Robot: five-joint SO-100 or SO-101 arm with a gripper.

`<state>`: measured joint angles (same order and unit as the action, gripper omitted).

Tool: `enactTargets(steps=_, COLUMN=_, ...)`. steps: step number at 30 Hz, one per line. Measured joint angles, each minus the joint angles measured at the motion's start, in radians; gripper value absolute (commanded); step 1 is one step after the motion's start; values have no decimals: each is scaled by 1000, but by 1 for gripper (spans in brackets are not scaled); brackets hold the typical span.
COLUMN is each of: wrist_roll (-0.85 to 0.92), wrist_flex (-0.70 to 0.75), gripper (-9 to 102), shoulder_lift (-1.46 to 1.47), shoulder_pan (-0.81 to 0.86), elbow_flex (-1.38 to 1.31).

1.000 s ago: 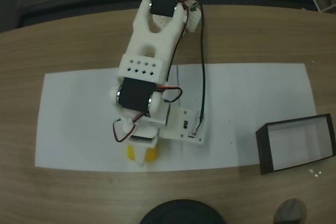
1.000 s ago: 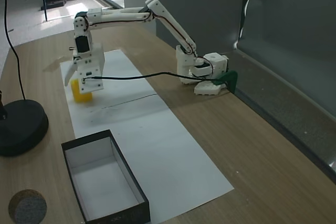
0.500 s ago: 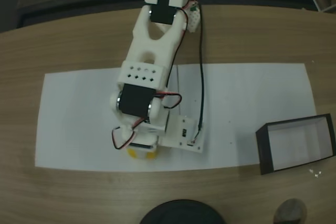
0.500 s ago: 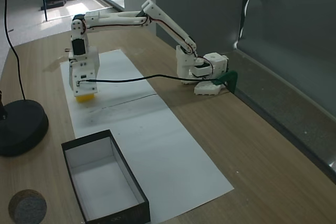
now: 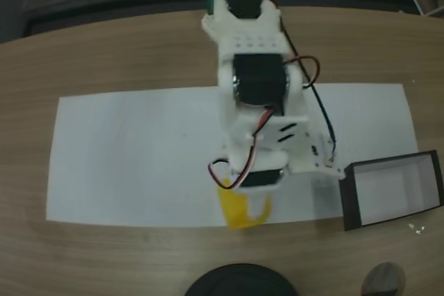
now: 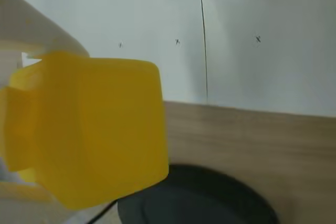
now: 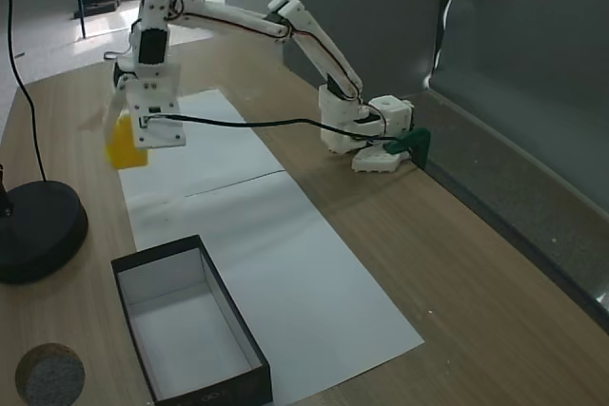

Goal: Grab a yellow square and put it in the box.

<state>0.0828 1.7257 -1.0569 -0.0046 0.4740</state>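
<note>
The yellow square [image 5: 241, 214] hangs above the front edge of the white paper, with my gripper [image 5: 248, 206] shut on it. In a fixed view from the side the yellow square [image 7: 123, 146] is lifted off the table under the gripper [image 7: 127, 138], well short of the box. The wrist view has the yellow square [image 6: 94, 129] large at the left, pressed by a white finger [image 6: 37, 32]. The box [image 5: 392, 195] stands open to the right of the arm, black-walled with a pale inside; in the side view the box [image 7: 190, 322] is near the table's front.
A white paper sheet [image 5: 125, 157] covers the wooden table. A round black base [image 5: 239, 282] sits at the near edge just below the held block, seen also as the round black base [image 7: 36, 230]. A small round hole in the table lies near the box.
The gripper closed on the yellow square, lifted it off the paper and swung with it toward the box side. The box has not moved.
</note>
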Motion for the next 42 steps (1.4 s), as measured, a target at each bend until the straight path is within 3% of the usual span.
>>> enactTargets(steps=7, wrist_roll=55, wrist_flex=2, gripper=14, shoulder_lift=-311, shoulder_pan=-331, elbow_flex=-14)
enactTargets(steps=15, wrist_roll=60, wrist_flex=-40, gripper=14, shoulder_lift=-299, shoulder_pan=-647, elbow_flex=-21)
enactTargets(steps=23, wrist_roll=60, wrist_flex=-166, gripper=16, shoulder_lift=-66, shoulder_pan=-652, elbow_flex=-25)
enactTargets(steps=42, wrist_roll=26, wrist_flex=-245, gripper=15, shoulder_lift=97, shoulder_pan=-548, elbow_flex=-25)
